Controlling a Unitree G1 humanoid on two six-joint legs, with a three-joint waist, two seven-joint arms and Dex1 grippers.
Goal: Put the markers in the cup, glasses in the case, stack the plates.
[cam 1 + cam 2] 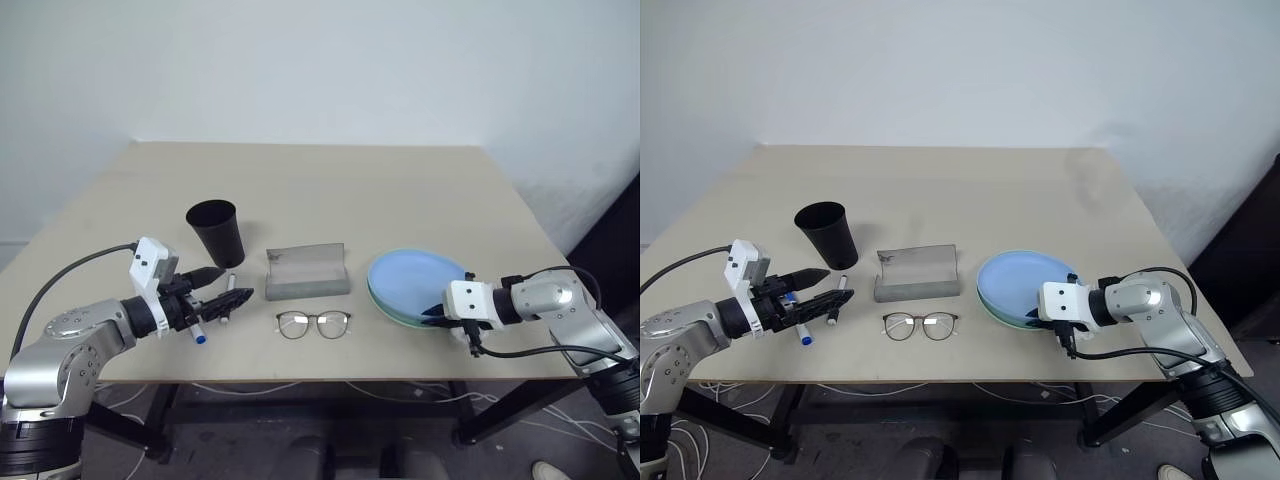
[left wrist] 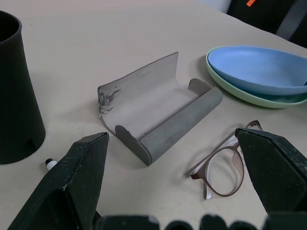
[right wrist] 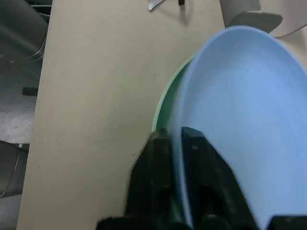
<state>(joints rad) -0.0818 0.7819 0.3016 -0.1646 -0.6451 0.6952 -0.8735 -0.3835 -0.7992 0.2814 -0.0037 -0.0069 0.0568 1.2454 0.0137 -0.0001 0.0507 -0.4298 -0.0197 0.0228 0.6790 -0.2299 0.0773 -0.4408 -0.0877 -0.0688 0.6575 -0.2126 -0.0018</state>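
Note:
The light blue plate (image 1: pixel 413 278) rests inside the pale green plate (image 1: pixel 384 309) at the table's right front. My right gripper (image 1: pixel 437 313) is shut on the blue plate's near rim, one finger (image 3: pixel 157 163) under it and one over. The grey case (image 1: pixel 307 271) lies open in the middle, with the glasses (image 1: pixel 314 323) just in front of it. The black cup (image 1: pixel 217 231) stands upright to the left. My left gripper (image 1: pixel 230 283) hangs open just above the two markers, the blue-capped one (image 1: pixel 804 335) and the black-capped one (image 1: pixel 838 298), which lie in front of the cup.
The beige table (image 1: pixel 330 185) has bare room across its far half. Its front edge runs close below the glasses and the plates. Cables hang under the table.

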